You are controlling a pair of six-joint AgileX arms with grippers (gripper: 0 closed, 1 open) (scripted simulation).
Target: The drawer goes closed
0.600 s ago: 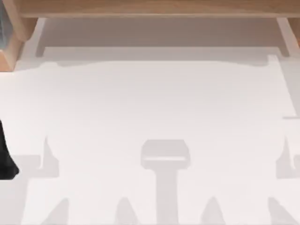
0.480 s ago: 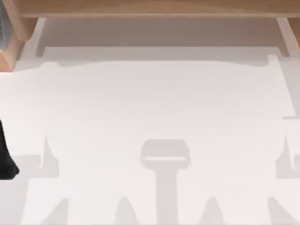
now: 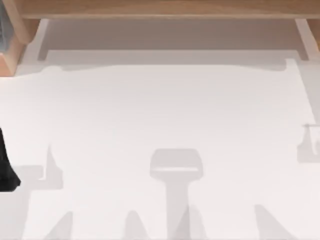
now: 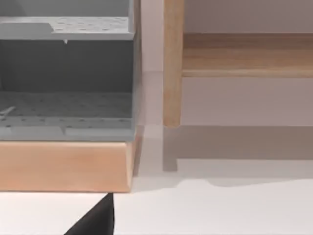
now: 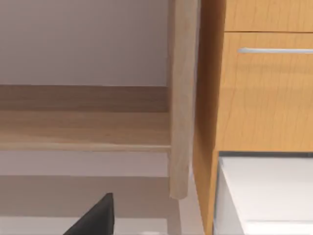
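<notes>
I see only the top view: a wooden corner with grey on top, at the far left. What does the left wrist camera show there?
Observer: A grey perforated shelf unit sits on a wooden base. It isn't a drawer.
Operator: And what does the right wrist camera show?
Observer: A wooden cabinet whose drawer front carries a silver bar handle.

My wrist camera faces a light wooden drawer front (image 5: pixel 264 93) with a slim silver handle (image 5: pixel 275 50), beside a pale wooden post (image 5: pixel 182 98).
</notes>
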